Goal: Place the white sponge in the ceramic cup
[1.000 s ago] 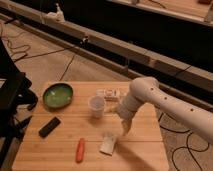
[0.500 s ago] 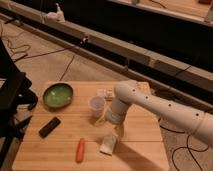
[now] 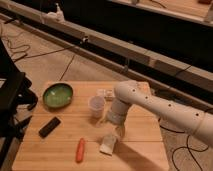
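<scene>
The white sponge (image 3: 108, 144) is lying flat near the front edge of the table (image 3: 142, 150), its long axis slanting from near-left to far-right. The gripper (image 3: 120, 131) is hanging right at the sponge's far end, and it is open. The ceramic cup (image 3: 96, 106) is standing upright farther back, apart from the sponge.

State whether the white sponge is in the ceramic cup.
Out: the white sponge lies on the table, apart from the ceramic cup, with the gripper close by it.

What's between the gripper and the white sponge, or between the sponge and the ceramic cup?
Nothing visible. The gripper is right beside the white sponge, and only bare table lies between the sponge and the ceramic cup.
</scene>
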`<act>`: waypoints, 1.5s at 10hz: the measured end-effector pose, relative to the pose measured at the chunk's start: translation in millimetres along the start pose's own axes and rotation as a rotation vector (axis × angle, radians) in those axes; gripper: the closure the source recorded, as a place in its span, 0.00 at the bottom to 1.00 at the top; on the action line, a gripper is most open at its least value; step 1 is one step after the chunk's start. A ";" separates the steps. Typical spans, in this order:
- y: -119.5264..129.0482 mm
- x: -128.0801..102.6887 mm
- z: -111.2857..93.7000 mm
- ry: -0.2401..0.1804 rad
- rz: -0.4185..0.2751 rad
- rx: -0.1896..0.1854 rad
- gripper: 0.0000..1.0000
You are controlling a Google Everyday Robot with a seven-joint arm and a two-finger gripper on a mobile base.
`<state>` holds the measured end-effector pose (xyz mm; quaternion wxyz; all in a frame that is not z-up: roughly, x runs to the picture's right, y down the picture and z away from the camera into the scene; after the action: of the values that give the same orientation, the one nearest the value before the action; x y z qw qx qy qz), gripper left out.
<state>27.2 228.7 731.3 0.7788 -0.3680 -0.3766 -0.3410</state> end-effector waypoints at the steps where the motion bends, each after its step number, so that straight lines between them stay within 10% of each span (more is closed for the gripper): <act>1: -0.2 2.3 3.5 -0.012 -0.007 -0.006 0.20; 13: 8.5 26.7 77.0 -0.216 0.005 -0.012 0.21; 15: 12.7 33.1 81.4 -0.220 0.022 -0.012 0.38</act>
<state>26.2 294.1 791.3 0.7342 -0.4119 -0.4537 -0.2922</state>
